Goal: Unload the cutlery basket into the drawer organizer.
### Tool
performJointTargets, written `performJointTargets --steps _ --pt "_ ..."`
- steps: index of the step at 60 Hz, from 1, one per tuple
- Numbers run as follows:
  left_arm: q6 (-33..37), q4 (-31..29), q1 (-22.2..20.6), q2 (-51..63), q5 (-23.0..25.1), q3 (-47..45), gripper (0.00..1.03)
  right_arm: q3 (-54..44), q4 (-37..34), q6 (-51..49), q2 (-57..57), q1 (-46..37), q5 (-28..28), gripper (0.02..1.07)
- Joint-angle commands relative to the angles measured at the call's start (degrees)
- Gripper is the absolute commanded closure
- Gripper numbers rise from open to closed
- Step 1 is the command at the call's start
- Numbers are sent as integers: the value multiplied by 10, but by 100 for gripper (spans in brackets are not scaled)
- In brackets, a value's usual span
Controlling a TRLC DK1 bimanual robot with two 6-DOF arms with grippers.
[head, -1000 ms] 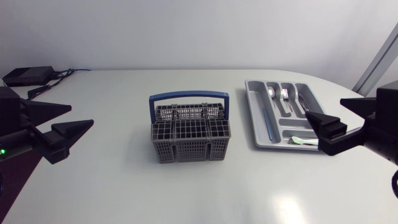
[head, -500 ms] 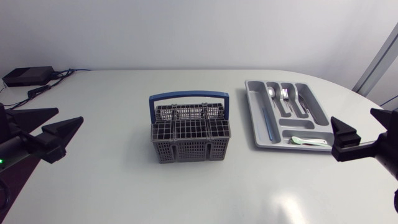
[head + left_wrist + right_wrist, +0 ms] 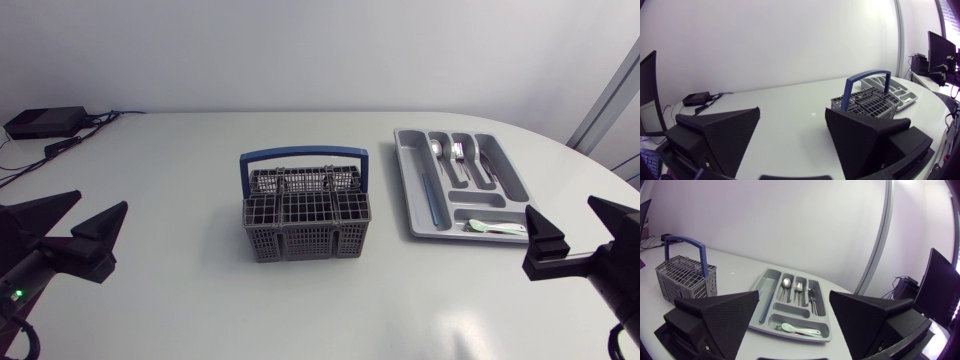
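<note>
Left gripper (image 3: 102,200) hangs low at the table's (image 3: 190,300) left edge, jaws spread wide, nothing in them. A black box (image 3: 45,122) with cables sits at the far left corner. Cutlery basket (image 3: 305,225), grey with a blue handle (image 3: 303,154) upright, stands mid-table, well apart from both grippers. To its right lies the drawer organizer (image 3: 500,170): a spoon (image 3: 437,150) and fork (image 3: 457,152) in the long slots, a pale green spoon (image 3: 490,227) in the cross slot nearest the right arm. Right gripper (image 3: 558,204) sits just past the organizer's near corner, jaws released, empty.
</note>
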Motion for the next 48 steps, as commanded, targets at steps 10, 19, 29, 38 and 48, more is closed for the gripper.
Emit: performJointTargets --steps 10,19,29,38,48 --pt "-43 27 -34 -65 -63 -64 4 -56 32 58 -45 11 -6 6" --pt "-59 40 -55 -105 -105 -99 4 -84 46 86 -72 15 -9 6" --pt "-79 55 -78 -150 -154 -138 4 -116 61 118 -102 21 -13 6" --pt "-87 62 -89 -171 -176 -156 4 -131 69 133 -117 23 -15 6" --pt "-87 62 -89 -171 -176 -156 4 -131 69 133 -117 23 -15 6"
